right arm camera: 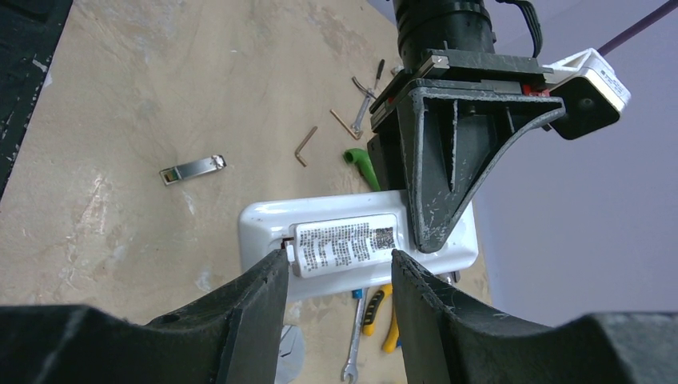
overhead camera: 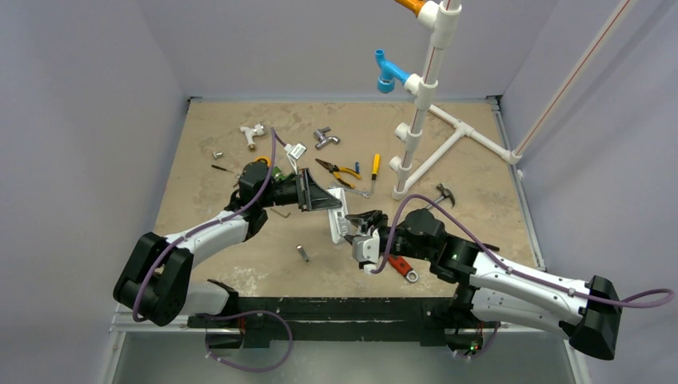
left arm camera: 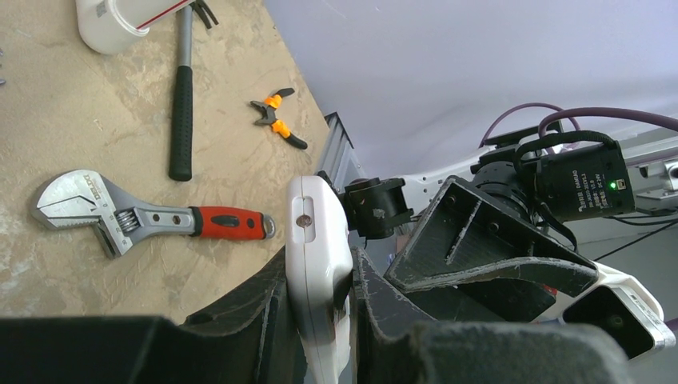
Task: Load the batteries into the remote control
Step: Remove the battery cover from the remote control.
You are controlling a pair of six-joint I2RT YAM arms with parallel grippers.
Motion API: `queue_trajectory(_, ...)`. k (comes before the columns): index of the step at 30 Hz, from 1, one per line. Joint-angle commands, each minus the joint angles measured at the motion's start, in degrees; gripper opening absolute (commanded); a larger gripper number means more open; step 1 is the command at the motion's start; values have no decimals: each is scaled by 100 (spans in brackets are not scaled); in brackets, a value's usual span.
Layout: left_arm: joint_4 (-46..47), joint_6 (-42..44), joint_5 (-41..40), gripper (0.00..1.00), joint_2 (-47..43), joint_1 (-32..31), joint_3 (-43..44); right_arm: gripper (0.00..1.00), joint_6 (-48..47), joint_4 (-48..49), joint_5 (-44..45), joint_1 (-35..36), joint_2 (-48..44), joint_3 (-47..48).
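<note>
My left gripper (overhead camera: 324, 198) is shut on the white remote control (overhead camera: 337, 214) and holds it above the table; the left wrist view shows it edge-on (left arm camera: 318, 248) between the fingers. In the right wrist view the remote's back (right arm camera: 264, 224) faces me, with a labelled cover (right arm camera: 345, 244) over the battery recess. My right gripper (right arm camera: 340, 272) is open, one fingertip at each end of that cover, the left one close to its tab; it also shows in the top view (overhead camera: 357, 230). A small blue cylinder, likely a battery, shows near the yellow-handled pliers in the top view.
A small silvery metal piece (overhead camera: 302, 253) lies near the front. A red-handled wrench (left arm camera: 152, 218) lies under the right arm, a hammer (left arm camera: 182, 88) beyond it. Yellow-handled pliers (overhead camera: 340, 170), small tools and a white pipe stand (overhead camera: 416, 120) are further back.
</note>
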Motion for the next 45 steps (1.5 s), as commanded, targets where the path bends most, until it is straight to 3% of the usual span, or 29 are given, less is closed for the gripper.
queue_trajectory(1, 321, -64, 214, 0, 10, -30, 59, 47, -56, 285, 350, -18, -182, 101)
queue_trajectory(23, 427, -129, 231, 0, 29, -32, 59, 47, -137, -183, 527, -14, -300, 87)
queue_trajectory(35, 455, -152, 206, 0, 49, -32, 59, 48, -57, -322, 202, -18, -225, 162)
queue_trajectory(45, 1020, -488, 178, 0, 295, -32, -97, 50, 29, -455, -10, -17, -279, 234)
